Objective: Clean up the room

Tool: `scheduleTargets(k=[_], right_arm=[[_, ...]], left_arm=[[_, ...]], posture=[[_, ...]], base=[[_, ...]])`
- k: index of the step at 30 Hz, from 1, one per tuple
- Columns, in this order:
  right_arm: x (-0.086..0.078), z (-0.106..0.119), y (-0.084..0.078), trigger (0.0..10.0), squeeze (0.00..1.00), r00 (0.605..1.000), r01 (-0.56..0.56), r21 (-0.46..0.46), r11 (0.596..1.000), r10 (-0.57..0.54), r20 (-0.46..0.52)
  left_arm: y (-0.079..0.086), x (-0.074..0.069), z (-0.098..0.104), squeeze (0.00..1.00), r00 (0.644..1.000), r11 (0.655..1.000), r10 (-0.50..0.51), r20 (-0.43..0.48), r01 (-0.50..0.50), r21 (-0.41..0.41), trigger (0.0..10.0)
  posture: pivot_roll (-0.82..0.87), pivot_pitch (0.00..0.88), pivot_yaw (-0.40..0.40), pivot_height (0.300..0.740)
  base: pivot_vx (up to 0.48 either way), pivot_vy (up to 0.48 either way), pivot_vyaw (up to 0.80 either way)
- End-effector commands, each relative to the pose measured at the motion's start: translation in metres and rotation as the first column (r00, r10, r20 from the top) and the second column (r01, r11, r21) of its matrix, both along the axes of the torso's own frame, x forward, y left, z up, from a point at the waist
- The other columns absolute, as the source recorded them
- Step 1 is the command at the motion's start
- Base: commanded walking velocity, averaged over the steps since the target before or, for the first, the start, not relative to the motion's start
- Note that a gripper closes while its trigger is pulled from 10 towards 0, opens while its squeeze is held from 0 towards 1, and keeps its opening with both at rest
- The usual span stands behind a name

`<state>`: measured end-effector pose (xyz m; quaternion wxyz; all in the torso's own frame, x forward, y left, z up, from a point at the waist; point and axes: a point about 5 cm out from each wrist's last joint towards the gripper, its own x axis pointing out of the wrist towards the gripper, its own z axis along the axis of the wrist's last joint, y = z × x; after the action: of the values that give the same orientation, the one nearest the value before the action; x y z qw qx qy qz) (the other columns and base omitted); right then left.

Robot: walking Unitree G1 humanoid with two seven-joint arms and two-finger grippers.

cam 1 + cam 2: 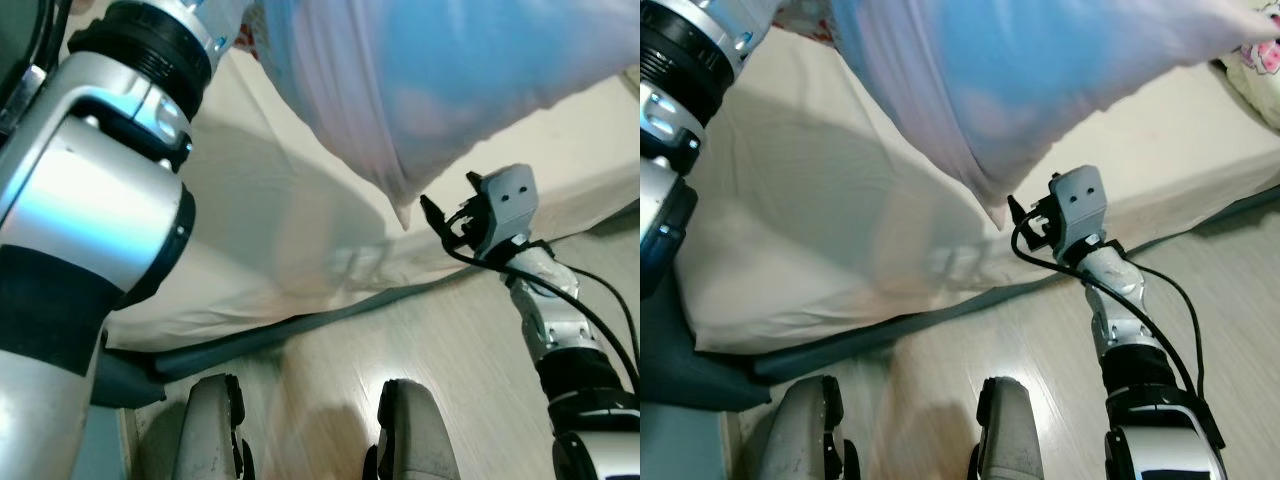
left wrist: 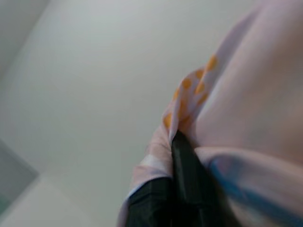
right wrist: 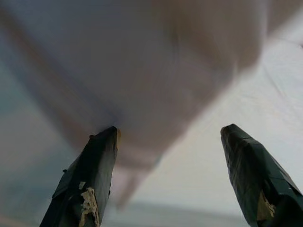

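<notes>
left eye view: the pillow hangs in the air over the bed, its low corner pointing down close to the right tool.
left tool: in the left wrist view one black finger is pressed into a fold of the pillow's dotted edge; the left tool is clamped on the pillow, up near the raised left arm.
right tool: in the right wrist view the right tool's two fingers stand wide apart with nothing between them, the pillow just ahead and the sheet behind it.
floor: pale wood floor runs beside the bed's dark base, with the robot's feet on it.
risk, slip: the pillow seems to hang from one pinch at its edge; thin cloth could slide out of the fingers and the pillow would likely drop onto the bed edge or the floor.
risk, miss: the hanging corner is loose and may swing, so the right tool could close on air or on a mere wisp of fabric.
risk, snag: the cable at the right wrist lies near that corner and could catch the cloth.
risk, sight: the pillow covers much of the view, so the spot to put it down is hard to judge.
</notes>
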<state>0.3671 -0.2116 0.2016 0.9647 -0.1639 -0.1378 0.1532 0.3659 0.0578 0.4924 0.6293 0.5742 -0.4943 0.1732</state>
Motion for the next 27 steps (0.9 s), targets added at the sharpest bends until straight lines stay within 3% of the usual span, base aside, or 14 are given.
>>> scheduleTargets(k=[1,2,3,5,7,11,14,16,18,20,21,22,27], right_arm=[[-0.003,-0.006,-0.003,10.0,0.00,1.000,0.005,-0.001,1.000,-0.005,-0.014],[-0.003,-0.006,-0.004,10.0,0.00,1.000,0.006,-0.001,1.000,-0.006,-0.013],[-0.003,-0.006,-0.004,10.0,0.00,1.000,0.006,-0.001,1.000,-0.006,-0.013],[-0.004,-0.006,-0.005,10.0,0.00,1.000,0.008,0.000,1.000,-0.008,-0.013],[-0.004,-0.006,-0.005,10.0,0.00,1.000,0.009,0.001,1.000,-0.009,-0.013],[-0.004,-0.006,-0.005,10.0,0.00,1.000,0.008,0.003,1.000,-0.008,-0.013],[-0.004,-0.006,-0.004,10.0,0.00,1.000,0.008,0.006,1.000,-0.008,-0.014],[-0.004,-0.007,-0.004,10.0,0.00,1.000,0.008,0.006,1.000,-0.008,-0.015],[-0.004,-0.007,-0.004,10.0,0.00,1.000,0.008,0.006,1.000,-0.008,-0.016],[-0.003,-0.006,-0.004,10.0,0.00,1.000,0.008,0.007,1.000,-0.008,-0.015],[-0.003,-0.006,-0.004,10.0,0.00,1.000,0.008,0.007,1.000,-0.008,-0.015],[-0.003,-0.005,-0.004,10.0,0.00,1.000,0.011,0.009,1.000,-0.011,-0.011],[-0.004,-0.005,-0.006,10.0,0.00,1.000,0.015,0.010,1.000,-0.014,-0.010]], left_arm=[[-0.010,-0.003,0.000,0.00,0.999,0.996,0.021,0.041,-0.025,0.091,0.0],[-0.015,0.002,-0.013,0.00,0.998,0.980,0.052,0.030,-0.057,0.191,0.0],[-0.015,0.002,-0.013,0.00,0.998,0.980,0.052,0.030,-0.057,0.191,0.0],[-0.024,0.009,-0.032,0.00,0.997,0.940,0.075,0.008,-0.074,0.332,0.0],[-0.030,0.010,-0.039,0.00,0.997,0.912,0.081,0.001,-0.074,0.404,0.0],[-0.033,0.009,-0.039,0.00,0.997,0.913,0.069,-0.039,-0.048,0.404,0.0],[-0.035,0.010,-0.035,0.00,0.968,0.946,0.034,-0.248,0.049,0.321,0.0],[-0.035,0.011,-0.034,0.00,0.960,0.951,0.023,-0.280,0.065,0.302,0.0],[-0.035,0.010,-0.034,0.00,0.965,0.942,0.044,-0.258,0.046,0.331,0.0],[-0.035,0.009,-0.032,0.00,0.987,0.901,0.106,-0.120,-0.045,0.431,0.0],[-0.035,0.009,-0.032,0.00,0.987,0.901,0.106,-0.120,-0.045,0.431,0.0],[-0.036,0.005,-0.027,0.00,0.994,0.875,0.111,0.003,-0.099,0.474,0.0],[-0.039,0.000,-0.023,0.00,0.992,0.854,0.088,0.091,-0.122,0.506,0.0]], posture=[[0.03,0.162,0.023,0.579],[0.03,0.162,0.023,0.579],[0.03,0.162,0.023,0.579],[0.03,0.162,0.023,0.579],[0.02,0.159,0.019,0.579],[0.02,0.163,0.020,0.579],[0.03,0.167,0.016,0.579],[0.03,0.167,0.016,0.579],[0.03,0.168,0.017,0.579],[0.03,0.167,0.017,0.579],[0.03,0.167,0.017,0.579],[0.03,0.167,0.019,0.579],[0.03,0.167,0.019,0.579]], base=[[0.000,0.000,0.00],[0.000,0.000,0.00],[0.000,0.000,0.00],[0.000,0.000,0.00],[0.000,0.000,0.00],[0.000,0.000,0.00],[0.000,0.000,0.00],[0.000,0.000,0.00],[0.000,0.000,0.00],[0.000,0.000,0.00],[0.000,0.000,0.00],[0.000,0.000,0.00],[0.000,0.000,0.00]])
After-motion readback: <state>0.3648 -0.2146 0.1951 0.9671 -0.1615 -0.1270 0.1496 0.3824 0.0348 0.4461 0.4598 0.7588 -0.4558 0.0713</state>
